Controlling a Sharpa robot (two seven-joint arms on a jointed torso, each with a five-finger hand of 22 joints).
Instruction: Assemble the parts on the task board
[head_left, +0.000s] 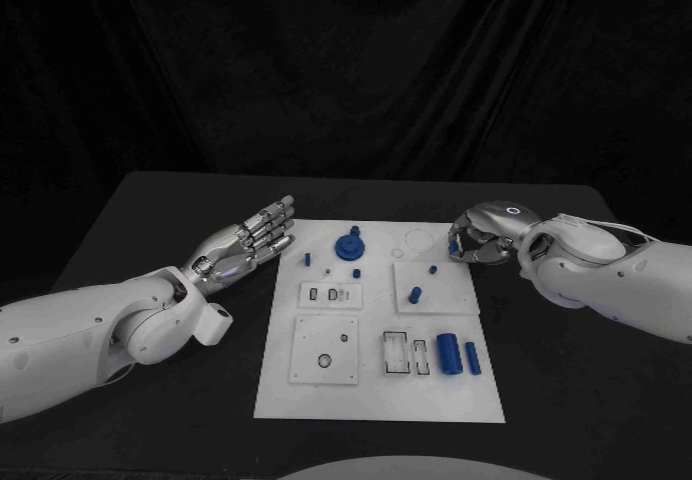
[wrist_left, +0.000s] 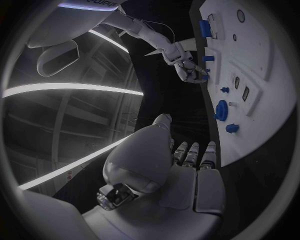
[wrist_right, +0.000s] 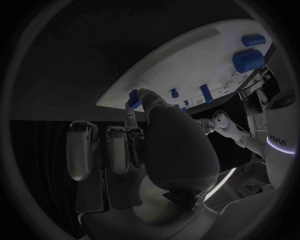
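Nearest the head camera lies the near edge of the board (head_left: 378, 405), a white plate running lengthwise away from the robot on the black table (head_left: 144, 400).

Starting at the right hand (head_left: 480, 243): it sits at the board's far right edge, fingers curled inward, and the right wrist view shows a small blue part (wrist_right: 134, 98) caught between its fingertips, just over the board's edge. I take it as pinched, though the fingers cover most of the piece and its shape and long axis cannot be read. From that hand, the board spreads to the left and nearer; the closest open seat looks to be the pale round ring (head_left: 420, 239) just left of it, and a short blue peg (head_left: 433, 269) stands a little nearer than that. So the coming move most likely turns on a short carry leftward.

The left hand (head_left: 253, 240) is spread and holds nothing, fingers straight and pointing far-right, just off the board's left edge. It is the closer hand to the blue knob (head_left: 351, 246) at the far middle and to the small peg (head_left: 307, 259) beside it.

Further out, two blue cylinders (head_left: 459, 354) lie on the board's near right, long axes running near to far, beside slotted plates (head_left: 404, 353). Those slots are too small to tell whether they are filled.
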